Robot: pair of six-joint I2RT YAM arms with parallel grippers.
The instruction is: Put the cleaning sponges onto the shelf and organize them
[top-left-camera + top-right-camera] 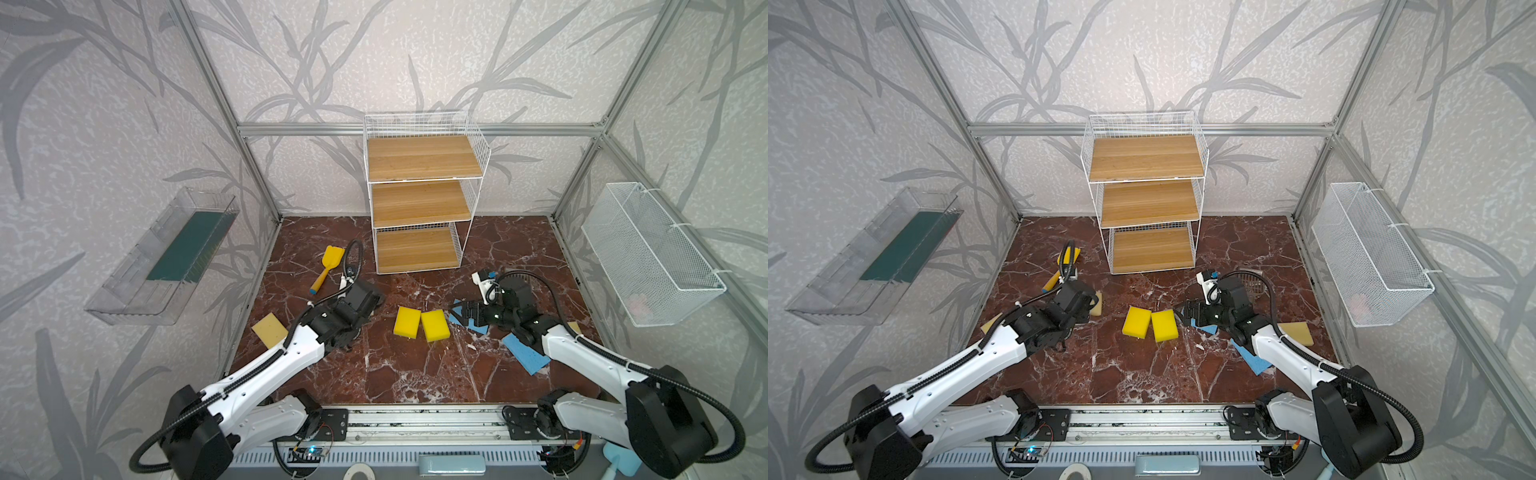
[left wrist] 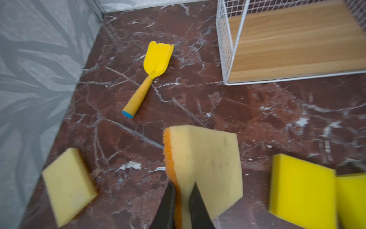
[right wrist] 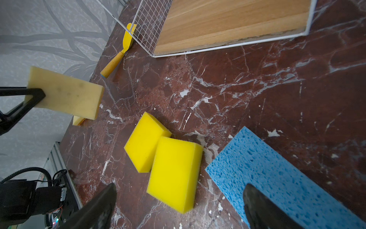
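Note:
My left gripper is shut on an orange-and-beige sponge, held on edge above the floor; the held sponge also shows in the right wrist view. My right gripper is open and empty, low over two yellow sponges and a blue sponge. A second blue sponge lies under the right arm. Beige-faced sponges lie at the left wall and far right. The shelf stands at the back, its boards bare.
A yellow toy shovel lies left of the shelf. A brown slotted scoop sits behind the right wrist. A clear tray hangs on the left wall, a white mesh basket on the right wall.

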